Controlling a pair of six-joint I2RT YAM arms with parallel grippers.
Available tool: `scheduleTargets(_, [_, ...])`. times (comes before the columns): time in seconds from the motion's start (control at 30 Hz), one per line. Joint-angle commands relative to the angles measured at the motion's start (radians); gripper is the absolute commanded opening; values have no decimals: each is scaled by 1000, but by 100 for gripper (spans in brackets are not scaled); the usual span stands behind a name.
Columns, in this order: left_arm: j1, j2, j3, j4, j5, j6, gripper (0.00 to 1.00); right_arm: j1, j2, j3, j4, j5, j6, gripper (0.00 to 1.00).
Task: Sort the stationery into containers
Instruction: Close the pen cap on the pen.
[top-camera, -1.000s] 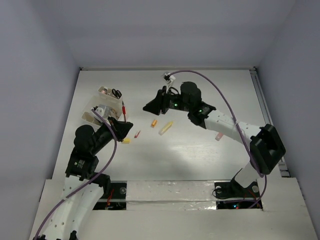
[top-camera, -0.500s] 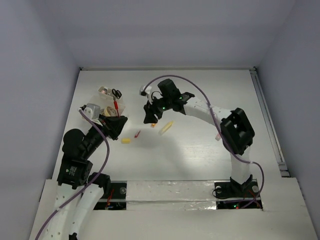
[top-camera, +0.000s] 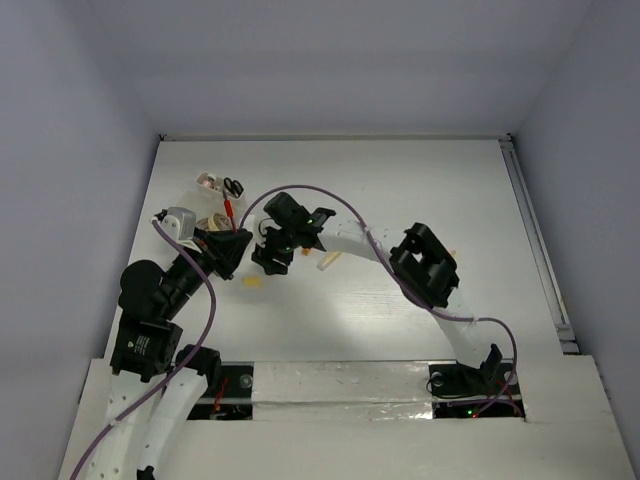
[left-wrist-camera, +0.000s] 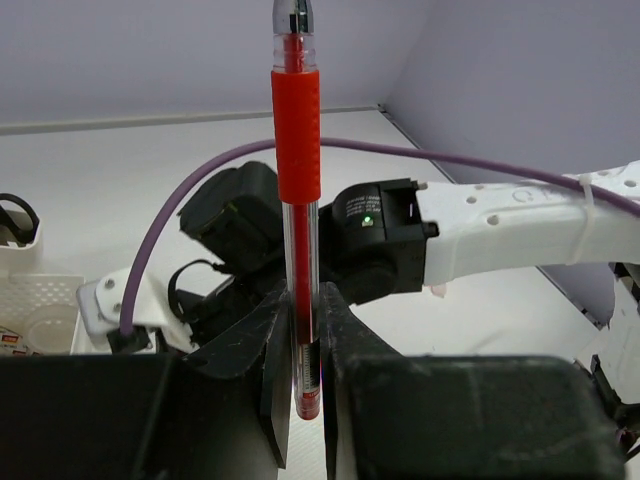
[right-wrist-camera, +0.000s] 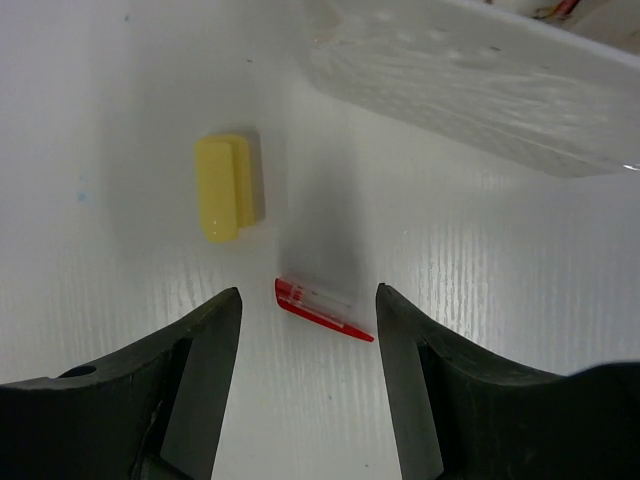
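Sorts pens on the counter (top-camera: 400, 200) by the container (right-wrist-camera: 480, 90): clamps the left pincer (left-wrist-camera: 305, 300) on an upright red pen (left-wrist-camera: 297, 150), hangs the right pincer (right-wrist-camera: 308, 293) open over a small red piece (right-wrist-camera: 320, 308) just short of the container, beside a yellow bit (right-wrist-camera: 227, 187), likely needing to lower and close next.

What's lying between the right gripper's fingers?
A small red pen cap lies on the table between the right gripper's open fingers, in the right wrist view.

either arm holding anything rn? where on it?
Left fingers clamp the red pen on its clear barrel near one end, below the red grip sleeve. Right fingers are open, straddling a small red piece, holding nothing.
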Motion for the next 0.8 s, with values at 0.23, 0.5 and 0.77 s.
scheduleTargets(0.23, [7,4,15,40,-3,20,0,26,84,125,-91,105,-93,62])
scheduleTargets(0.5, [7,7,6,45,3,19,0,35,98,93,-114,129,-105,61])
scheduleTargets(0.77, [7,7,-7,49,3,14,0,45,88,59,-111,140,-92,51])
